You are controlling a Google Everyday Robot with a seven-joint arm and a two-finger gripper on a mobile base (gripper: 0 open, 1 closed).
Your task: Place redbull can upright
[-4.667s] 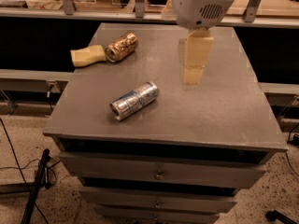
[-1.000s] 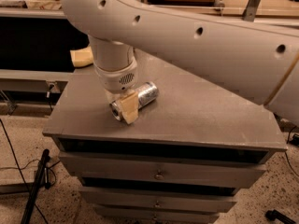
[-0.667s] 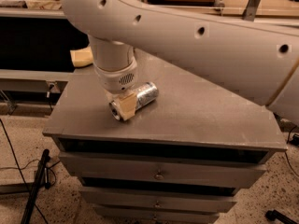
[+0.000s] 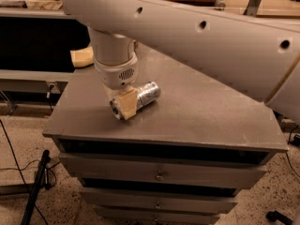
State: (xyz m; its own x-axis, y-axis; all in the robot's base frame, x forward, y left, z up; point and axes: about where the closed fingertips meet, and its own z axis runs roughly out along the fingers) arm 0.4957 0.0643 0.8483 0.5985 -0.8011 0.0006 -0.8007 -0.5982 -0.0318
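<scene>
The redbull can [image 4: 147,93] is slim and silver-and-blue, and lies on its side near the front left of the grey cabinet top [image 4: 201,114]. My gripper [image 4: 123,105] comes straight down over the can's left end. One tan finger [image 4: 126,102] presses on the can's near side and hides part of it. The other finger is hidden behind the can. The can still rests on the surface. My large white arm crosses the upper part of the view.
A yellow sponge-like object [image 4: 82,56] lies at the back left of the top, partly behind my wrist. Drawers [image 4: 159,176] sit below the front edge. A black stand [image 4: 35,191] and cables are on the floor at the left.
My arm has come down from the back right of the top onto the can. In the last second the near finger moved in against the can. The can has not moved.
</scene>
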